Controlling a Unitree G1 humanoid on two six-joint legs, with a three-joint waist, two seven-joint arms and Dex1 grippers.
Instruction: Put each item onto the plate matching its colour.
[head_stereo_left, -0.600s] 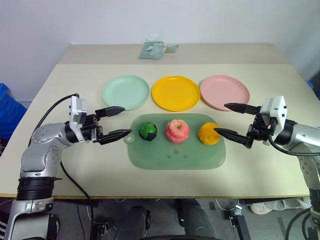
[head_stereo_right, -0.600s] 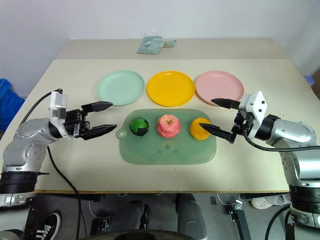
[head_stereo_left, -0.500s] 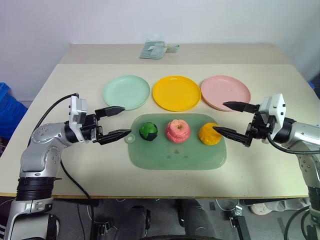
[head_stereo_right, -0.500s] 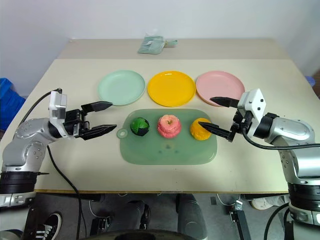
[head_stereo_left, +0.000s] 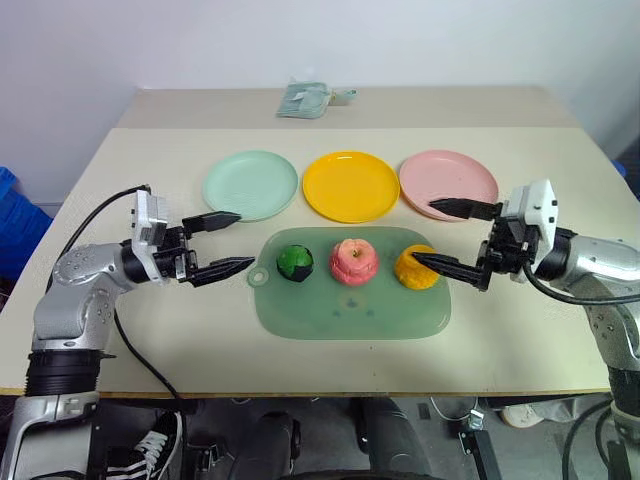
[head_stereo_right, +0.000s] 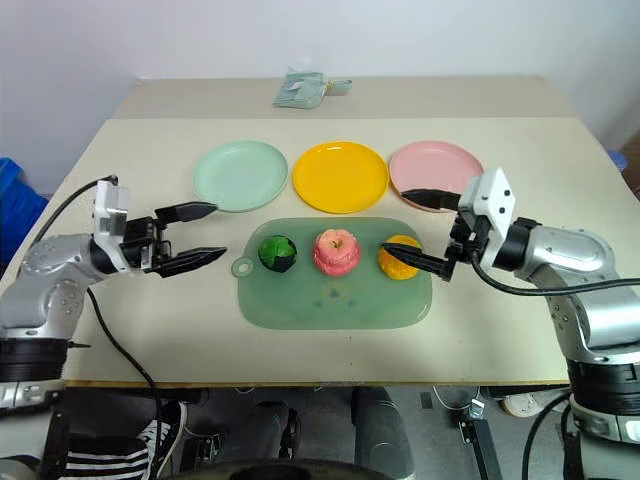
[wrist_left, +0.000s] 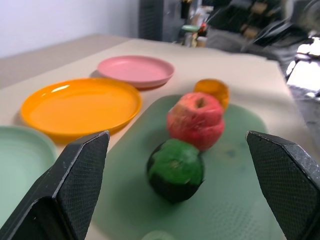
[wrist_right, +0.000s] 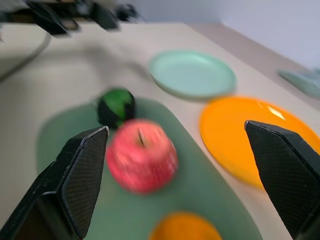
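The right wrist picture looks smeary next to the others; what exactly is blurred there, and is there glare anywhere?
Right wrist view: the pink-red apple and dark green ball are smeared. Left wrist view: the ball is sharper, the far background soft, a bright sheen on the yellow plate. Head views: even light, soft shadows.

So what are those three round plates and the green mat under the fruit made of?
The mint plate, yellow plate and pink plate look like smooth, glossy plastic, with soft highlights. The green mat seems to be a thin, translucent, matte plastic or silicone sheet.
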